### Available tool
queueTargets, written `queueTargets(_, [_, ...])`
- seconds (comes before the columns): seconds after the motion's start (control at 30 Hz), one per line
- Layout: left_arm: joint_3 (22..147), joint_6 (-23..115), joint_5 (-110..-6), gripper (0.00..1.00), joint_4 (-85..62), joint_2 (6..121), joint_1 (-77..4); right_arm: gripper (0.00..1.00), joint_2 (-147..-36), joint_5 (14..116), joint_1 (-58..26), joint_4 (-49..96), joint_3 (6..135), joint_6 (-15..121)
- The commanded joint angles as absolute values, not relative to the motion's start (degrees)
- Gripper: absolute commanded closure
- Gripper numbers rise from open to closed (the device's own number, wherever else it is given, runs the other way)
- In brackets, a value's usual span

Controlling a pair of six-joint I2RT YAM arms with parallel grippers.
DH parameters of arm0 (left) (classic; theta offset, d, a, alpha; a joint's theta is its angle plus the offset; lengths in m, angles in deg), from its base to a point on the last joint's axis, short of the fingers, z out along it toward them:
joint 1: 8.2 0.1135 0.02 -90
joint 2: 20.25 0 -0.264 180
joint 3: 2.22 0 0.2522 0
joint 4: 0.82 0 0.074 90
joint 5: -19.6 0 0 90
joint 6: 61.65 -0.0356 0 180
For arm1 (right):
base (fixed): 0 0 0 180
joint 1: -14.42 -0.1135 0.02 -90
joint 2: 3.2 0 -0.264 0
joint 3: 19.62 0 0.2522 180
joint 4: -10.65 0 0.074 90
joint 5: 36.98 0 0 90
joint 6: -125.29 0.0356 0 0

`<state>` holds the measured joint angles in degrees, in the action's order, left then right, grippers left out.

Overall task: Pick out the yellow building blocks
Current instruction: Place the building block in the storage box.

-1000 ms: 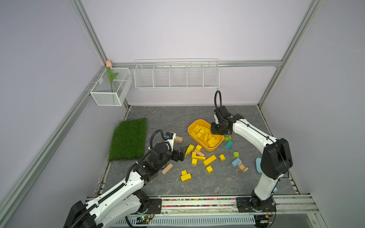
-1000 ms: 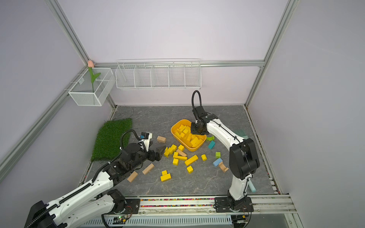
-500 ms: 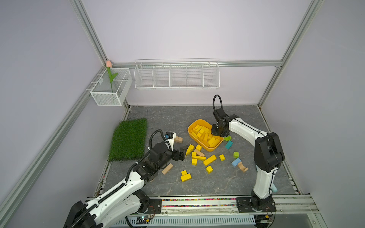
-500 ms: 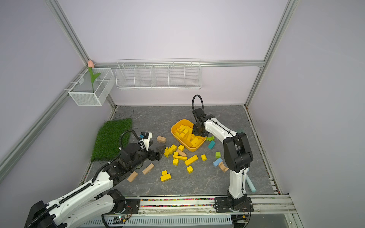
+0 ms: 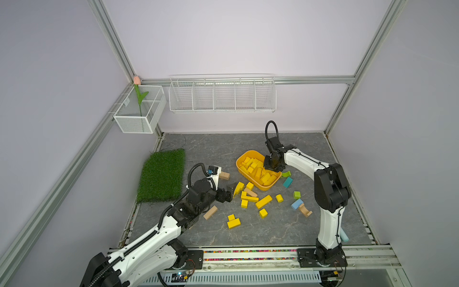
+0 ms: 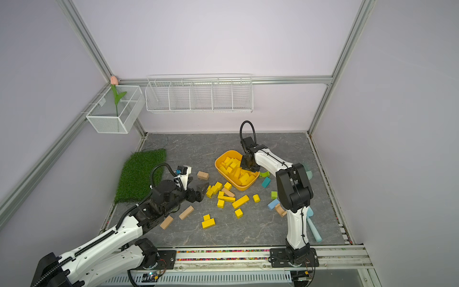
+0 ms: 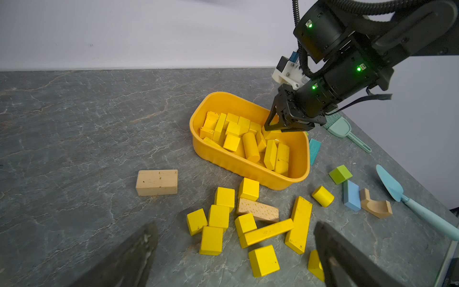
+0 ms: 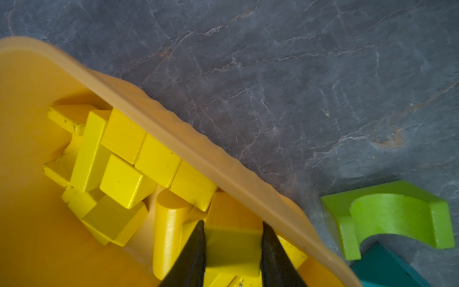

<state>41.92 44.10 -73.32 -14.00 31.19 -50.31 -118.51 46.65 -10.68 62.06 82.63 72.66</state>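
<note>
Apparently depositing: gripping a small bright yellow painted wooden block (image 8: 233, 246) between the narrow-set jaws of the right gripper (image 8: 233, 223), just above the yellow-orange oval plastic tub (image 8: 198, 139). Next, probably releasing. Spread wide and empty at the left gripper (image 7: 236, 225), with loose yellow blocks (image 7: 218, 216) just ahead.

The grey marbled table (image 5: 223, 149) carries a green grass mat (image 5: 161, 174), a yellow-orange tub (image 7: 236, 164), loose yellow building blocks (image 5: 263, 201) just beside it, tan wooden blocks (image 5: 224, 175), green (image 5: 296, 194), teal (image 5: 287, 182) and blue blocks (image 5: 296, 204), and pale blue toy tools (image 6: 313, 228) near its right edge.
</note>
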Motion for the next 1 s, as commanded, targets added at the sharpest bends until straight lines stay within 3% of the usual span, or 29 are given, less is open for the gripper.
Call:
queueTargets(0.0, [41.6,43.4,-72.9,0.00,-12.9,31.3,-50.1,0.83,-118.4,46.7,-10.5,61.4,81.9,73.6])
queueTargets(0.13, [41.7,43.4,-72.9,0.00,-13.0,31.5,-50.1,0.77,-117.9,45.8,-10.6,61.8,81.8,73.8])
queueTargets(0.2, [41.7,43.4,-72.9,0.00,-13.0,31.5,-50.1,0.58,-117.6,45.3,-10.5,61.9,81.9,73.8])
queueTargets(0.3, [41.7,43.5,-72.9,0.00,-13.0,31.3,-50.1,0.44,-117.1,45.2,-10.6,61.8,81.8,73.6])
queueTargets(0.63, [41.7,43.6,-73.1,0.01,-12.9,31.4,-50.1,0.43,-111.6,46.1,-11.2,62.6,80.4,72.0])
queueTargets(0.97, [42.5,44.3,-74.8,0.00,-14.0,32.3,-50.1,0.43,-94.9,45.0,-13.1,62.6,68.0,69.3])
